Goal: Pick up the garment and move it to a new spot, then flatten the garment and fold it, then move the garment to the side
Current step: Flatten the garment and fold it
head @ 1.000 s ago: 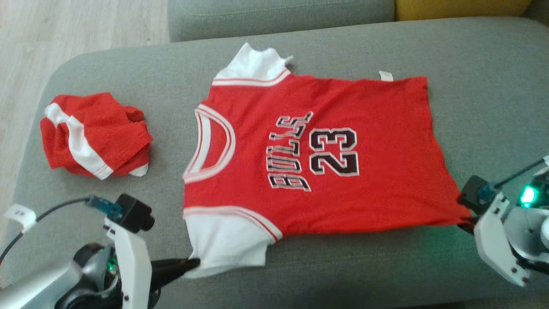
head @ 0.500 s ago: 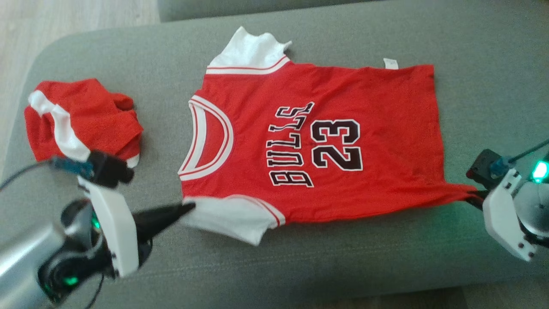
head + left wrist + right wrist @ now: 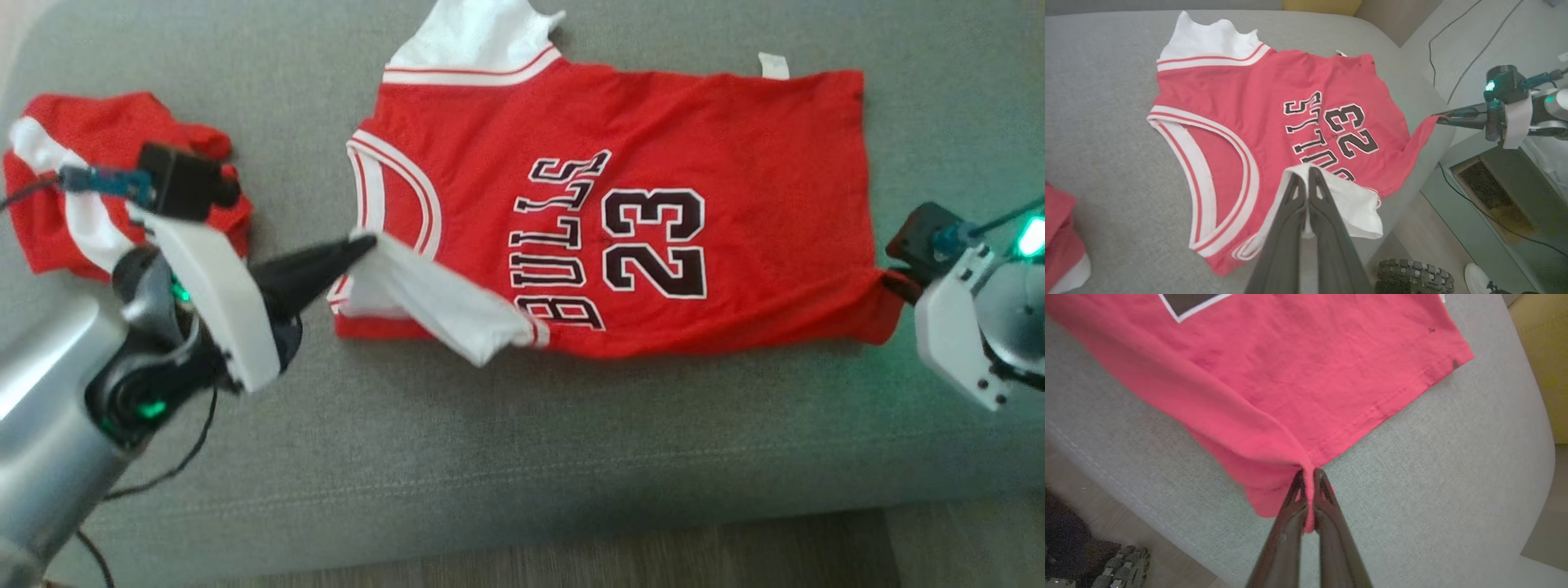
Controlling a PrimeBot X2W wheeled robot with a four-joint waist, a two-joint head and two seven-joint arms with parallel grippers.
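Observation:
The garment point(image 3: 735, 147) is a red jersey with white sleeves and "BULLS 23" lettering, spread on the grey sofa seat point(image 3: 522, 457). My left gripper point(image 3: 367, 243) is shut on the near white sleeve point(image 3: 445, 302), lifted and folded over the jersey's front; the left wrist view shows the sleeve point(image 3: 1355, 204) pinched at my left gripper point(image 3: 1306, 169). My right gripper point(image 3: 890, 282) is shut on the near hem corner, raised off the cushion. The right wrist view has the red hem corner point(image 3: 1274, 486) bunched between the fingers of my right gripper point(image 3: 1308, 473).
A second red and white garment point(image 3: 90, 196) lies crumpled at the left of the seat, behind my left wrist. The cushion's front edge point(image 3: 571, 523) drops to a wooden floor. A cable point(image 3: 163, 457) hangs from my left arm.
My left gripper has lifted the near sleeve and carried it away from me over the jersey's near shoulder. The right gripper has moved the hem corner. The head camera has tilted down.

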